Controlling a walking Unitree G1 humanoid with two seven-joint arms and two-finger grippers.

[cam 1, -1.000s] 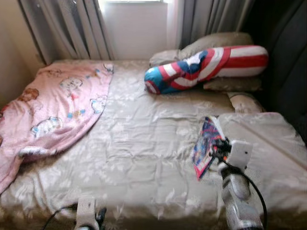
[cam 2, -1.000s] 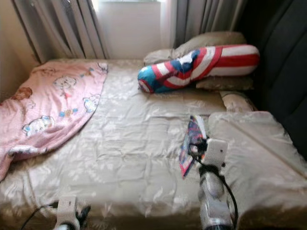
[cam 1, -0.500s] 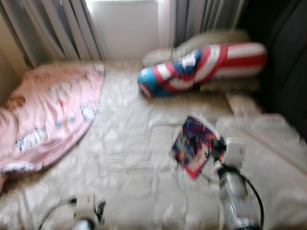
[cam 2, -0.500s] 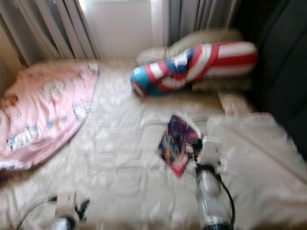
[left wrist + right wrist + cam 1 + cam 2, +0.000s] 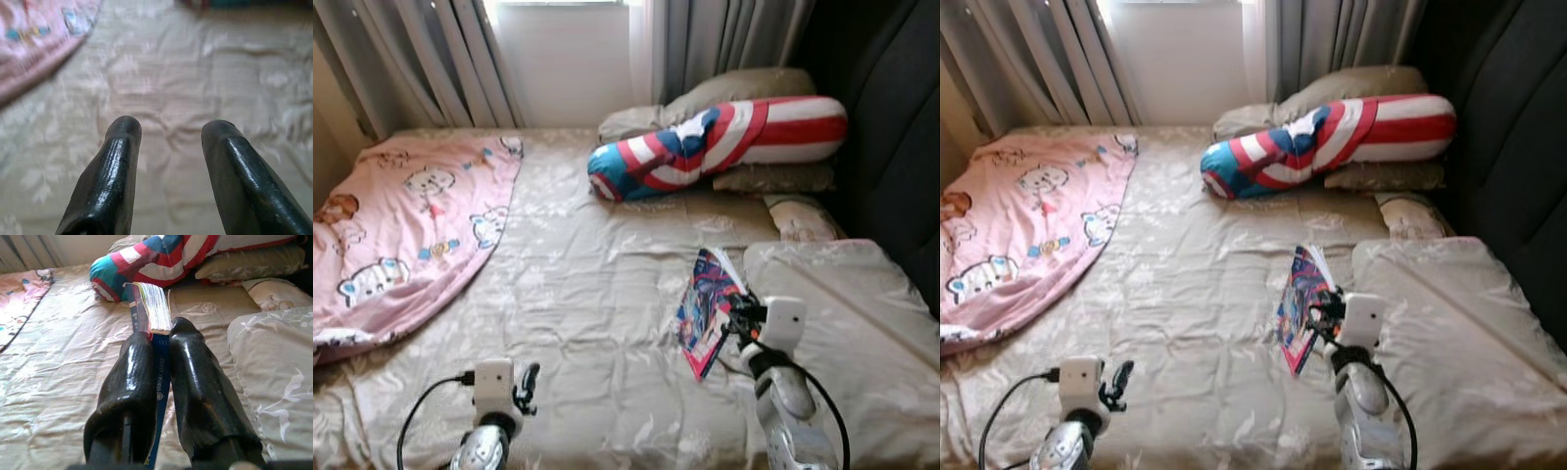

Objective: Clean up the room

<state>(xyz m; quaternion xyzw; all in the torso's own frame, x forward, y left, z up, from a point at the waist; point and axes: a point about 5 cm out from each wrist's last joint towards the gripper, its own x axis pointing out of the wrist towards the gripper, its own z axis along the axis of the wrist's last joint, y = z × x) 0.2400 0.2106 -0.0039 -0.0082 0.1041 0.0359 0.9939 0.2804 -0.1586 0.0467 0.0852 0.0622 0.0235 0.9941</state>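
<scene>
A colourful comic book (image 5: 707, 307) is held on edge above the beige bedsheet (image 5: 597, 294), right of the bed's middle. My right gripper (image 5: 736, 315) is shut on the book; in the right wrist view its black fingers (image 5: 142, 382) pinch the book's spine (image 5: 159, 377) with the pages (image 5: 154, 306) fanning past the tips. My left gripper (image 5: 528, 384) is low at the bed's near edge, open, with bare sheet between its fingers (image 5: 117, 166).
A pink cartoon blanket (image 5: 391, 225) covers the bed's left side. A red, white and blue bolster (image 5: 715, 142) lies on beige pillows (image 5: 744, 93) at the head. Another pillow (image 5: 842, 313) sits at the right. Grey curtains (image 5: 431, 59) hang behind.
The camera has shifted, so the whole scene sits differently. The book has turned back more on edge in my right gripper. My left gripper has risen further into view.
</scene>
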